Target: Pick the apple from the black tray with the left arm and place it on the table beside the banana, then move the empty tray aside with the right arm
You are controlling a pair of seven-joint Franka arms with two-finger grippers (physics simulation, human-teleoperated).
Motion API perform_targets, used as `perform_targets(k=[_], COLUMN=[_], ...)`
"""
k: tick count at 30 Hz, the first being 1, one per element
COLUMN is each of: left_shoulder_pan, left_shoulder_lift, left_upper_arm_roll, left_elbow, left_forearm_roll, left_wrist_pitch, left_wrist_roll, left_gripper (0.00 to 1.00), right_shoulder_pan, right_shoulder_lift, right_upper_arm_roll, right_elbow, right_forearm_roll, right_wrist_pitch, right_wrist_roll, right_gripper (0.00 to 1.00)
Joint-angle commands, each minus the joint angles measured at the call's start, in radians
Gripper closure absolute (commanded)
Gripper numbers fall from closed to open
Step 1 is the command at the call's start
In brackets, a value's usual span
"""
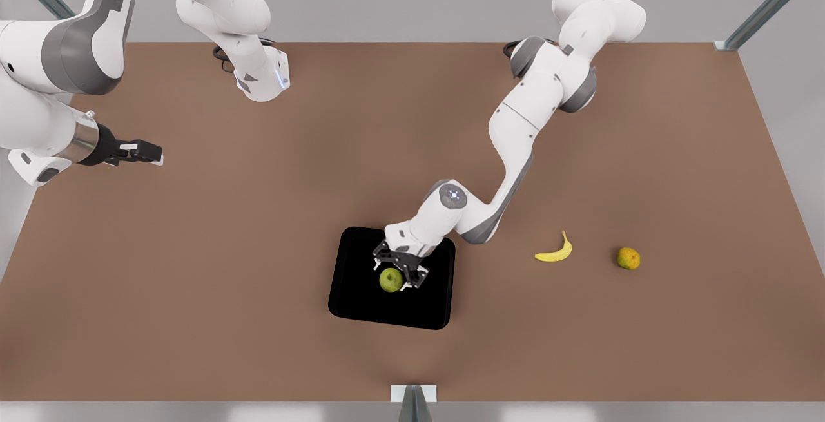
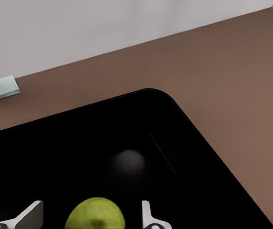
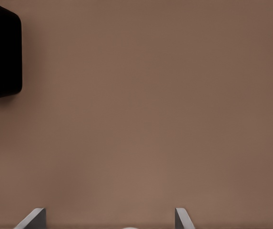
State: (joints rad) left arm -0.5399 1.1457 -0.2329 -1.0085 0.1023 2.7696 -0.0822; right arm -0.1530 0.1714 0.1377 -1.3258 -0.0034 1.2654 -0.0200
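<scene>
The yellow-green apple (image 1: 390, 279) (image 2: 96, 215) lies in the middle of the glossy black tray (image 1: 361, 296) (image 2: 141, 124) on the brown table (image 1: 225, 280). My left gripper (image 1: 396, 275) (image 2: 91, 217) is down over the apple, open, with one white fingertip (image 2: 148, 217) on each side and a small gap to the fruit. The banana (image 1: 554, 251) lies on the table toward the front view's right of the tray. My right gripper (image 1: 147, 152) (image 3: 110, 220) waits open above bare table at the front view's left; a corner of the tray (image 3: 0, 52) shows in its wrist view.
An orange-yellow mottled round fruit (image 1: 628, 258) sits on the front view's right of the banana. A metal bracket (image 1: 413, 395) stands at the near table edge below the tray. Broad bare tabletop lies between the tray and the right arm.
</scene>
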Motion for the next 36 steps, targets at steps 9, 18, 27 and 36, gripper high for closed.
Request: perform_targets(k=[9, 18, 27, 36], left_shoulder_pan=[-0.011, -0.02, -0.034, -0.034], left_shoulder_lift=[0.043, 0.069, 0.095, 0.111], left_upper_arm_roll=[0.012, 0.023, 0.052, 0.052], left_elbow=[0.007, 0.008, 0.039, 0.039], left_forearm_roll=[-0.001, -0.001, -0.003, -0.003], left_wrist_pitch=[0.018, 0.054, 0.056, 0.056], left_wrist_roll=[-0.054, -0.054, -0.057, -0.067], left_gripper=[0.0, 0.0, 0.0, 0.0], right_shoulder_pan=[0.0, 0.0, 0.0, 0.0], right_shoulder_lift=[-0.001, -0.001, -0.001, 0.0], right_upper_arm_roll=[0.0, 0.0, 0.0, 0.0], right_elbow=[0.0, 0.0, 0.0, 0.0], right_forearm_roll=[0.0, 0.0, -0.001, -0.001], right_wrist_pitch=[-0.001, 0.0, 0.0, 0.0], right_wrist_roll=[0.017, 0.017, 0.017, 0.017], right_gripper=[0.0, 0.0, 0.0, 0.0])
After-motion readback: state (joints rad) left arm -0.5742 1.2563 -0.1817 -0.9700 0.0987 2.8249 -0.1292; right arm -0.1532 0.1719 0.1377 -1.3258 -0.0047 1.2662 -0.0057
